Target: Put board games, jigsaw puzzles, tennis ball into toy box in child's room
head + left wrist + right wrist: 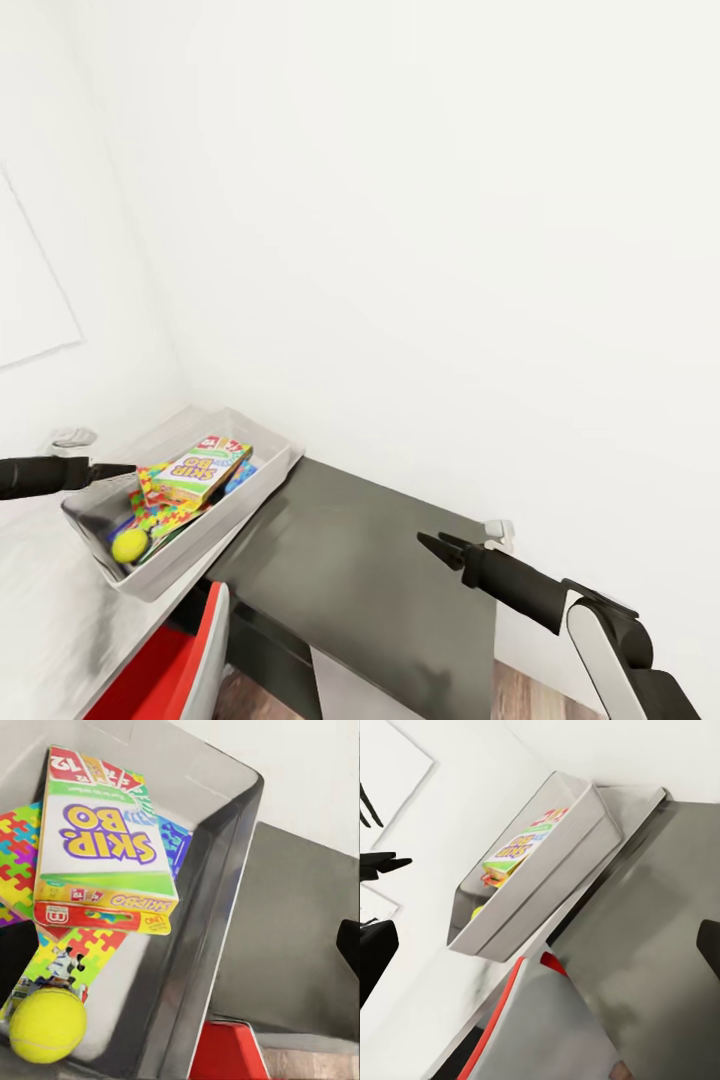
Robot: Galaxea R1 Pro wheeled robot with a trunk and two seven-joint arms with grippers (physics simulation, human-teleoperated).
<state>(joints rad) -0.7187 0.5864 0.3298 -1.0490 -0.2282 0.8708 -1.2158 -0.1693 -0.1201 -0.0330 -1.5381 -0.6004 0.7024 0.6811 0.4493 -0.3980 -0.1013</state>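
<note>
White wall fills most of the head view, with the white-topped table (40, 600) running along the lower left and its lower dark-grey section (350, 560) at lower centre. On the white top, left of centre, the toy box (262, 478) is seen, all of it resting beside the step down to the dark section.

Inside the box a Skip-Bo game (101, 840) is stacked on a second, red-edged box (90, 919), with jigsaw puzzles (19, 870) underneath and the tennis ball (46, 1026) in the near corner, resting against a puzzle edge.

The left gripper (118, 470) is held at the box's left rim, in the left-centre of the head view; its fingers are wide open and nothing is held. The right gripper (436, 546) hangs over the dark section at lower right, fingers wide open and empty.

Several risks may be judged from here. The box could be tipped or slid off the step if the rim were pushed by the left gripper. The ball could be rolled out over the low wall by such a jolt. The loosely stacked games could be shifted. Whether a third game lies beneath the stack cannot be told, so completeness is not confirmed.
</note>
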